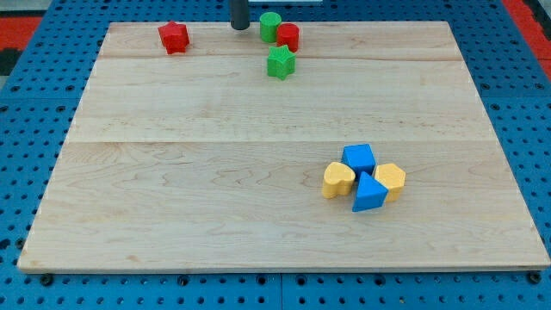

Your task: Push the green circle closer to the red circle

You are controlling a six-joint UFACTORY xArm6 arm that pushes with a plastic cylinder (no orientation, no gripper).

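Note:
The green circle (270, 26) stands near the view's top edge of the wooden board (215, 172), touching the red circle (288, 37) just to its right and slightly below. My tip (239, 27) is at the view's top, a short gap to the left of the green circle, not touching it.
A green star (280, 63) lies just below the two circles. A red star (174, 37) sits at the top left. At the lower right is a cluster: blue cube (359, 158), yellow heart (338, 180), blue triangle (370, 194), yellow block (391, 179).

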